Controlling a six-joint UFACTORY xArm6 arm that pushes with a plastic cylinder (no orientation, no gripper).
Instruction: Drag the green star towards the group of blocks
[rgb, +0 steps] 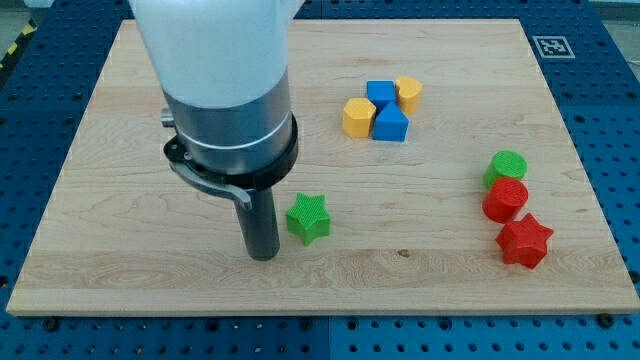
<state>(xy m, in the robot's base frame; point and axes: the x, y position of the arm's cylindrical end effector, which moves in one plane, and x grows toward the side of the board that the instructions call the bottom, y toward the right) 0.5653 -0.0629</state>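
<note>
The green star (308, 218) lies on the wooden board (420, 250), left of its middle and near the view's bottom. My tip (263, 256) rests on the board just left of the star and slightly below it, a small gap apart. A group of blocks sits toward the view's top, right of centre: a yellow hexagon (357, 117), a blue cube (380, 92), a yellow block (408, 93) and a blue triangular block (392, 124), all close together.
At the view's right a green cylinder (506, 167), a red cylinder (506, 199) and a red star (525, 241) stand in a column. The arm's wide grey and white body (225, 90) hides the board's upper left part. A marker tag (552, 46) sits beyond the top right corner.
</note>
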